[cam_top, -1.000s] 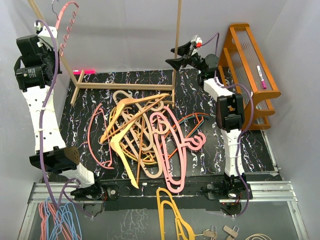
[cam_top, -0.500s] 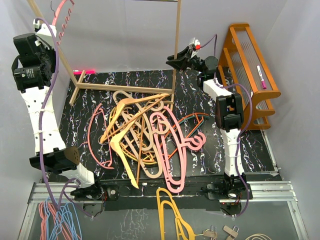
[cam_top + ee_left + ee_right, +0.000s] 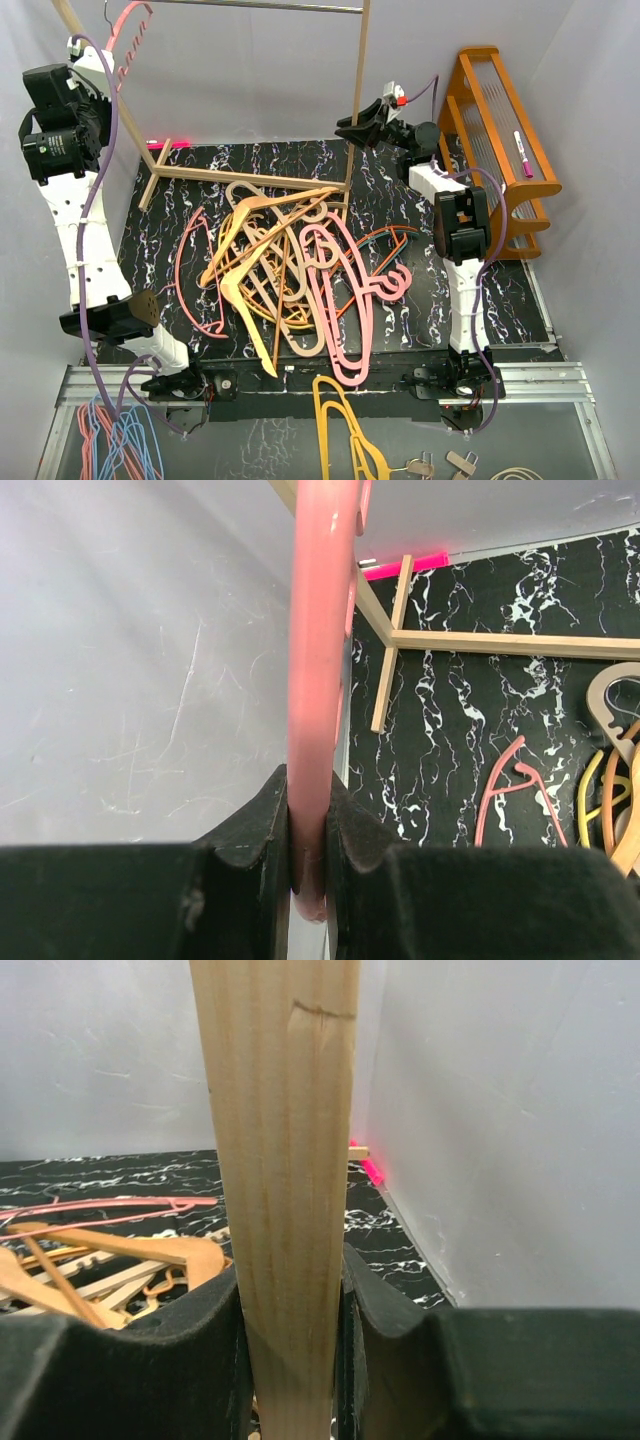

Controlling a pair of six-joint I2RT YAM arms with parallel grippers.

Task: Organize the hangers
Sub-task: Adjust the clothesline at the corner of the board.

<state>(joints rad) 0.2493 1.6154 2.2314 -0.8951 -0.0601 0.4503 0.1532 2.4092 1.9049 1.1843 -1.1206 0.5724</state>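
Top external: pink hanger (image 3: pixel 128 28) in the clamped left gripper (image 3: pixel 308 840), raised higher this past second, nearing rack rail (image 3: pixel 260 6), far left. Right gripper (image 3: pixel 290 1345) pinches rack upright (image 3: pixel 275 1160), likely steadying. Remaining hangers (image 3: pixel 290 270) heaped mid-mat; hanging barely begun.

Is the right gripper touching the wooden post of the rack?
Touching. In the right wrist view, the right gripper clamps the wooden post, no gap visible.

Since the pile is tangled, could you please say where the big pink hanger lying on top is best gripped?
Probably at the near end of the big pink hanger, from above: it lies flat on top and pokes clear of the pile there.
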